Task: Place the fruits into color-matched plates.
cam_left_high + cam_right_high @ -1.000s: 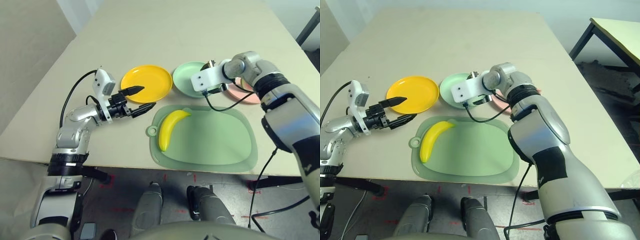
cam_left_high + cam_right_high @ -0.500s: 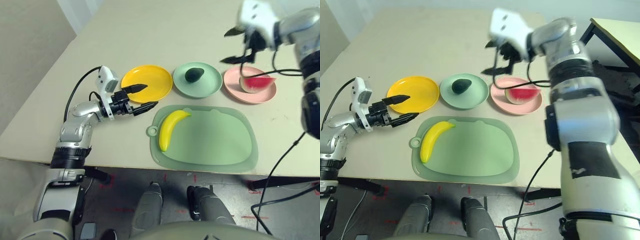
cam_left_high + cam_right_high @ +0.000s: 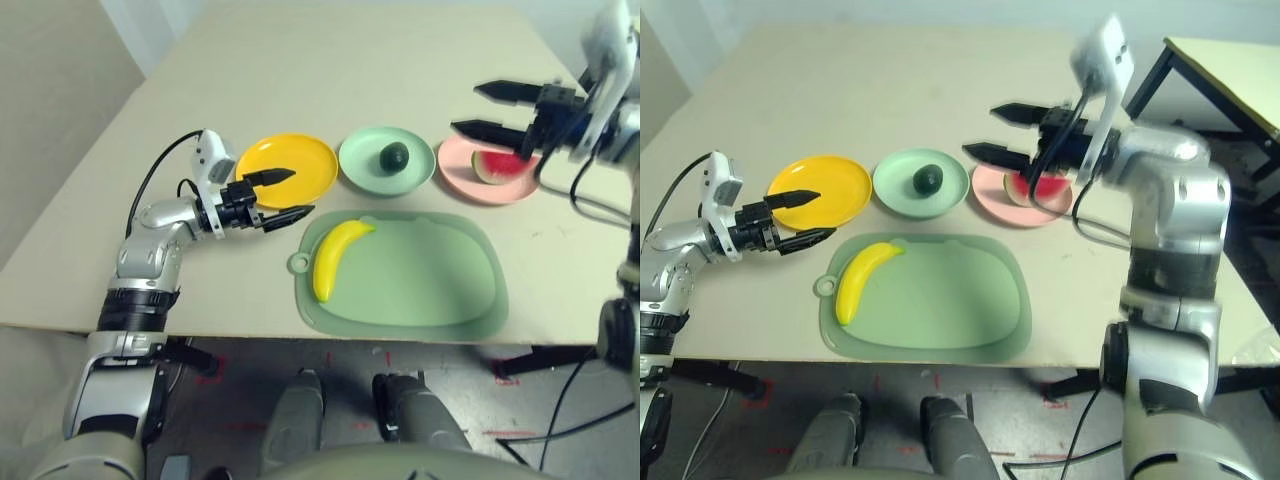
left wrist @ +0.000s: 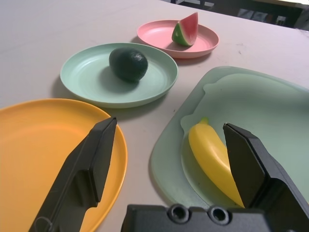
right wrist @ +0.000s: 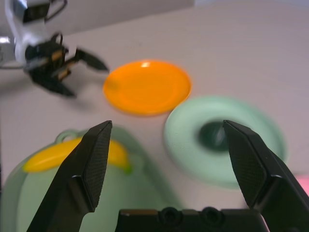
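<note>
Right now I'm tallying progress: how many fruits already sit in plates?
2. The avocado lies in the green plate, and the watermelon wedge in the pink plate. The banana lies on the green mat; the yellow plate holds nothing.

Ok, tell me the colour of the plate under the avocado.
Pale mint green plate, clearest in the left wrist view.

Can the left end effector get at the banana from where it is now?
Probably yes: the left end effector is open beside the mat, and the banana lies uncovered near that edge with nothing between them.
</note>
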